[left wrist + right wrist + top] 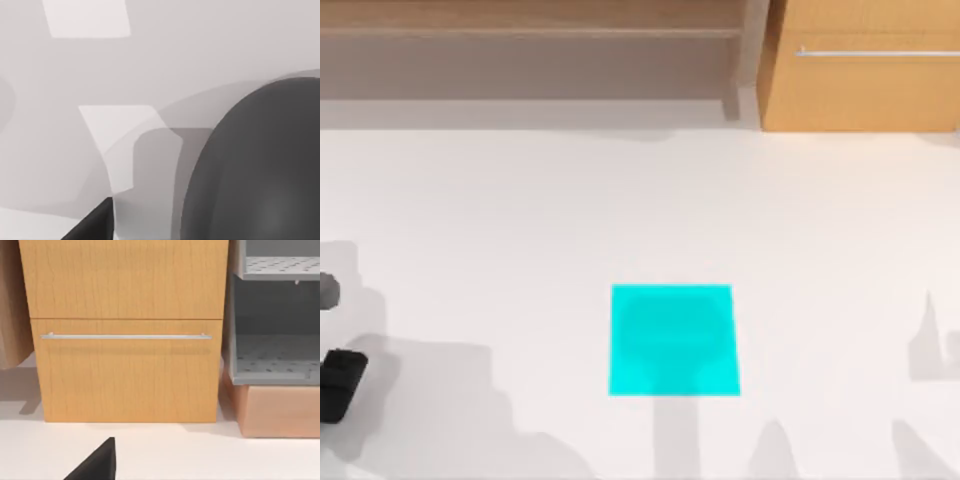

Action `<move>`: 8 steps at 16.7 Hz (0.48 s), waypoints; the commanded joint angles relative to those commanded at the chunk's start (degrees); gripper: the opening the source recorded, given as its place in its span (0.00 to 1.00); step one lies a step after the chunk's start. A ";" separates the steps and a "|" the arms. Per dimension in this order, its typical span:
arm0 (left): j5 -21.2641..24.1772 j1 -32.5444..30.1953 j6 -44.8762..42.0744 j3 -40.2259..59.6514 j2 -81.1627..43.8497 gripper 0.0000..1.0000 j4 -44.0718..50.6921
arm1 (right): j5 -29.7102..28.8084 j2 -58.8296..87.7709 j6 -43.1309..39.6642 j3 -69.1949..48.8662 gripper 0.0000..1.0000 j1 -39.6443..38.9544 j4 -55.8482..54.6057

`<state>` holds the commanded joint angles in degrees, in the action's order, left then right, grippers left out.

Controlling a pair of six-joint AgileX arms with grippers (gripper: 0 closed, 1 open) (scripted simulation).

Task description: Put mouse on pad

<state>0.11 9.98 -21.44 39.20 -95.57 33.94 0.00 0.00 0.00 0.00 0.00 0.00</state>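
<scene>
The cyan pad (675,340) lies flat on the white table, a little below its middle. The grey mouse (326,290) peeks in at the table's far left edge. It looms large and dark, with a rounded end, in the left wrist view (265,165). My left gripper (340,385) hovers just in front of the mouse at the left edge, open and holding nothing; one black finger (95,225) shows beside the mouse. My right arm is parked, its gripper open, with one black finger (97,462) pointing towards the cabinet.
A wooden drawer cabinet (860,70) with a metal handle (125,336) stands at the back right. A low wooden shelf (530,50) runs along the back left. A grey perforated rack (275,355) stands beside the cabinet.
</scene>
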 joint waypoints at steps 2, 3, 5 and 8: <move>0.00 0.00 0.00 0.00 0.00 0.85 0.00 | 0.00 0.00 0.00 0.00 1.00 0.00 0.00; 0.00 0.00 0.00 0.00 0.00 0.77 0.00 | 0.00 0.00 0.00 0.00 1.00 0.00 0.00; 0.00 0.00 0.00 0.00 0.00 0.62 0.00 | 0.00 0.00 0.00 0.00 1.00 0.00 0.00; 0.00 0.00 0.00 0.00 0.00 0.40 0.00 | 0.00 0.00 0.00 0.00 1.00 0.00 0.00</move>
<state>0.11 9.98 -21.44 39.20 -95.57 33.94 0.00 0.00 0.00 0.00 0.00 0.00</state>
